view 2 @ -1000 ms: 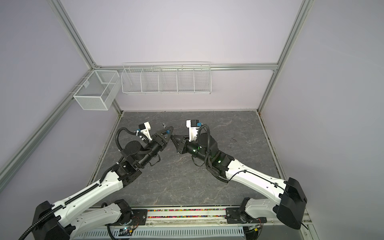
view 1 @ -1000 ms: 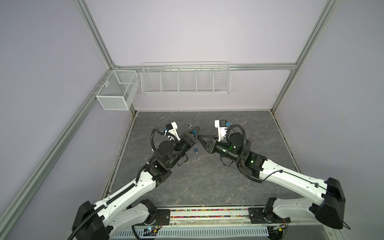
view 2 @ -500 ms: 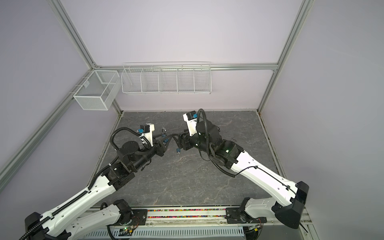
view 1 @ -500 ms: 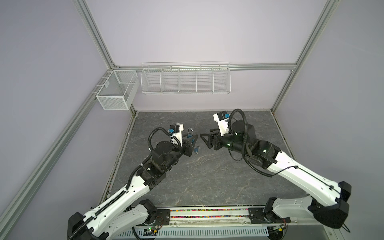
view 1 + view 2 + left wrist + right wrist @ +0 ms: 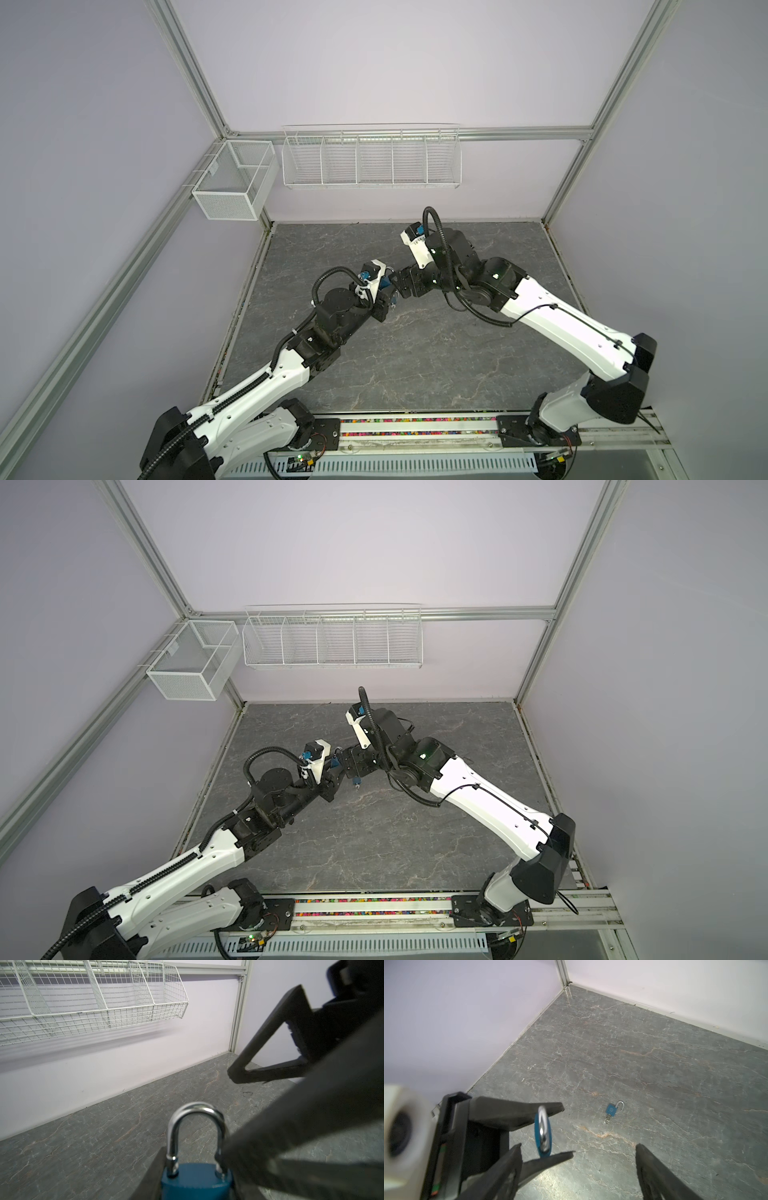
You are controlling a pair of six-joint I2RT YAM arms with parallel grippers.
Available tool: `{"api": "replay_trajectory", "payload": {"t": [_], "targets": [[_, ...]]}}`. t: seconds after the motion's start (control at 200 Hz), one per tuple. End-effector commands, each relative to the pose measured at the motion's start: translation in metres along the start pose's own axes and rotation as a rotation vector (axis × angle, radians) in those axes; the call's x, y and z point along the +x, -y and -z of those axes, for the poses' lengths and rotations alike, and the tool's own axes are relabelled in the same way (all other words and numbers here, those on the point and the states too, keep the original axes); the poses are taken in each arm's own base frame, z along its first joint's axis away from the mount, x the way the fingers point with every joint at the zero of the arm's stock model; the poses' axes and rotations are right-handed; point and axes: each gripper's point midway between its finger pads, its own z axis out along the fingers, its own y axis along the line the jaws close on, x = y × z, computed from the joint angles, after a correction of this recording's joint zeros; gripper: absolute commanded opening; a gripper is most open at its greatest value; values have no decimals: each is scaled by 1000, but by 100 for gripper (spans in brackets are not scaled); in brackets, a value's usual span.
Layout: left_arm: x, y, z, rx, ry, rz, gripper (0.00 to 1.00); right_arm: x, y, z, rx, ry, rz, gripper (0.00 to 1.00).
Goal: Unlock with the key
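Mid-frame in a top view, left gripper (image 5: 390, 292) clenches 1 blue padlock (image 5: 386, 284); right gripper (image 5: 401, 283) stands released just beside it.

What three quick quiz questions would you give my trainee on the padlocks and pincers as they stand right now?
1. True or false: the right pincer is shut.
2. What does the left pincer hold? A) a blue padlock; B) a screwdriver; C) nothing.
3. In the right wrist view, how does the shackle of the loose padlock on the table stand?

Key:
1. False. Its jaws stand wide apart and empty.
2. A.
3. Open: swung out of the body on one side, with a key at the base.
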Motion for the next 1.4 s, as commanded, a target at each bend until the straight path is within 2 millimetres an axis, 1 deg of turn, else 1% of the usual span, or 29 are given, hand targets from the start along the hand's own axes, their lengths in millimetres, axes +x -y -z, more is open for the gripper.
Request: {"api": "replay_trajectory", "payload": {"t": [0.0,0.18,0.26,0.39,0.505,0.61,0.625,0.7,0.765,0.835,0.855,0.875,0.95,1.055,1.115,1.185,1.26,1.394], "targets": [[-15,1,0,8,73,-47,0,-6,12,-1,53,3,1,88],[-15,1,0,5,86,-50,0,-12,26,-12,140,-37,0,87],[-14,0,-1,-1,85,-59,0,-15,28,-15,154,-48,12,87],[-12,-4,0,-24,78,-77,0,-9,36,-19,203,-122,46,86],[-14,-5,3,-30,88,-91,0,-9,43,-14,218,-134,66,86],[-15,-6,3,-36,92,-97,0,-9,44,-9,193,-148,81,86],[-15,-6,3,-34,90,-97,0,-2,46,-7,195,-177,88,86],[-17,-5,4,-27,99,-96,0,6,48,-5,195,-212,118,86],[-18,-5,4,-27,105,-89,0,10,46,0,174,-220,140,85],[-20,-3,3,-19,110,-86,0,9,40,9,133,-189,151,85],[-20,-3,3,-19,107,-85,0,12,40,12,122,-189,150,85],[-20,-3,2,-18,107,-85,0,5,37,14,105,-153,146,85],[-22,-2,2,-14,113,-81,0,5,30,25,29,-119,152,85],[-26,0,3,2,136,-63,0,-1,31,42,-25,-28,168,85],[-27,0,3,3,135,-64,0,-5,23,52,-123,39,194,86],[-27,1,2,7,132,-67,0,-4,3,62,-306,107,262,86],[-28,3,2,14,131,-80,0,-3,-6,63,-397,144,327,86],[-30,5,3,29,134,-89,0,-10,-13,62,-502,174,373,86]]}}
